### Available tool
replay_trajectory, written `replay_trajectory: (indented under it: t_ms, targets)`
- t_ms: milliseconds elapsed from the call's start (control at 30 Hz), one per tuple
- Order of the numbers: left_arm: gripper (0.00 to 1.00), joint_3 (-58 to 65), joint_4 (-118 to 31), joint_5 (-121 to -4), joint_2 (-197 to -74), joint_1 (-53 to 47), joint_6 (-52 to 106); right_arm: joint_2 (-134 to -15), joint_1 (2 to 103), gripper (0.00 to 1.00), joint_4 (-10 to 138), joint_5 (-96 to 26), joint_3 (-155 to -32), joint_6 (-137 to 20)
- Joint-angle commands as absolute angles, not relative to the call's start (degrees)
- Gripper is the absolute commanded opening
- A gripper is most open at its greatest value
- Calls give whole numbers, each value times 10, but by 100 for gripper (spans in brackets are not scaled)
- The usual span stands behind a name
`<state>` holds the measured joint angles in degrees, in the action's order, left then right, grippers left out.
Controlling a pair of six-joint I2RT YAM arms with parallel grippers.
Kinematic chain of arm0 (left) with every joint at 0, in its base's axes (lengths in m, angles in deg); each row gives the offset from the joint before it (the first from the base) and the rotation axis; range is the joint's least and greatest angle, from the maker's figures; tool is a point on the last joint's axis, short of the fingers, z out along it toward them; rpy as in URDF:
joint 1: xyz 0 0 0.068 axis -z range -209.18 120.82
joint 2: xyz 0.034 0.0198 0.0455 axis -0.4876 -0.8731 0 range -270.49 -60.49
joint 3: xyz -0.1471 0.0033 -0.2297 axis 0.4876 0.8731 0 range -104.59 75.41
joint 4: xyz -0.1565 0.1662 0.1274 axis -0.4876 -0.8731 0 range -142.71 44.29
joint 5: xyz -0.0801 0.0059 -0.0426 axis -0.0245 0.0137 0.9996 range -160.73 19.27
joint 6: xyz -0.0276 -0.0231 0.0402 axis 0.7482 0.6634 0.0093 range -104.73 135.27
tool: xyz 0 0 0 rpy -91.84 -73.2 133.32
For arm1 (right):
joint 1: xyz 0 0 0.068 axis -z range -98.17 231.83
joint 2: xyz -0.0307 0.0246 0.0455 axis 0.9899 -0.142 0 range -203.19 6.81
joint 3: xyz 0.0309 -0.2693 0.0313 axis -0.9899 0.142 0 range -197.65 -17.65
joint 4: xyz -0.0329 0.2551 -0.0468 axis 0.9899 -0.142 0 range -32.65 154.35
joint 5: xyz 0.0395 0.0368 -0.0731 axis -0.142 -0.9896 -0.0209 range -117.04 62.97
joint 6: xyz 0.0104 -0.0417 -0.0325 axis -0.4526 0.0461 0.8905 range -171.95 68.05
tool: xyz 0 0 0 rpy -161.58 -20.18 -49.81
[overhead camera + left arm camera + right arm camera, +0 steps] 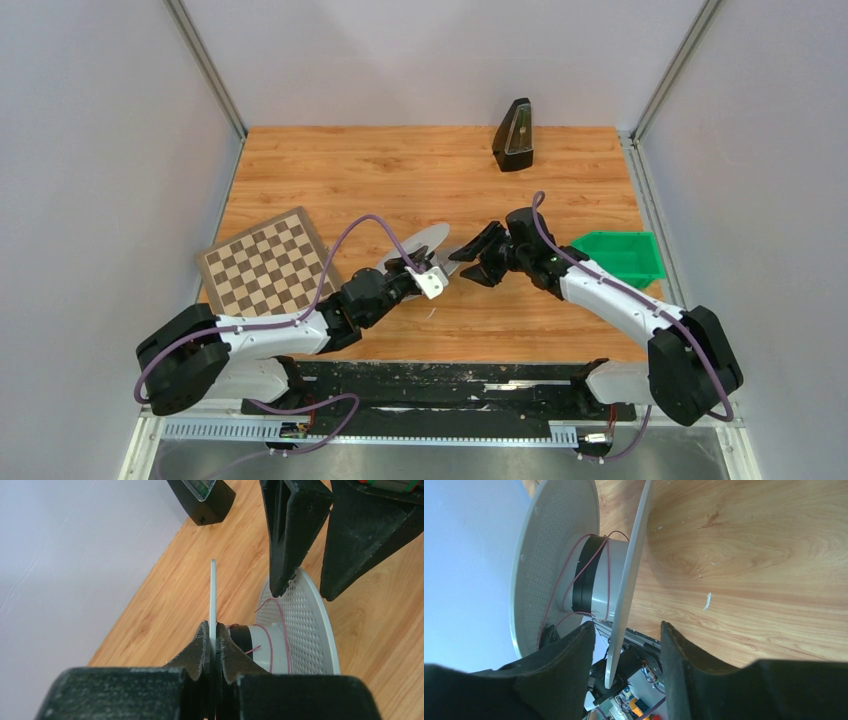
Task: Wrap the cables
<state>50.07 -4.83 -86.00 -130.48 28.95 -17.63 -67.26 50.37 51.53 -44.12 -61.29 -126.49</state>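
**Thin red cable (607,575) slack on a grey plastic spool (554,540)**

Only a few loose strands show on the smooth hub. A loose cable end sticks out over the hub between the round, perforated flanges. The left gripper (212,630) is pinched tight on one flange's thin rim, holding the spool over the wooden table (400,170). The right gripper (626,630) stands spread, its black fingers straddling the other flange's rim with no visible contact. A black wedge-shaped block (515,135) stands well beyond the spool.
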Motion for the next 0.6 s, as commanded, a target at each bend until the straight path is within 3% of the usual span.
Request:
replay_trajectory:
  t_ms: [0, 400, 567]
  targets:
    - [0, 478, -6, -865, -1308, 295, -170, -667, 499, 42, 531, -430, -609, -1311]
    - [0, 474, -36, -861, -1302, 306, -152, -660, 501, 0, 537, -387, -587, -1331]
    - [8, 470, -84, -845, -1289, 307, -149, -649, 501, 0, 545, -365, -581, -1331]
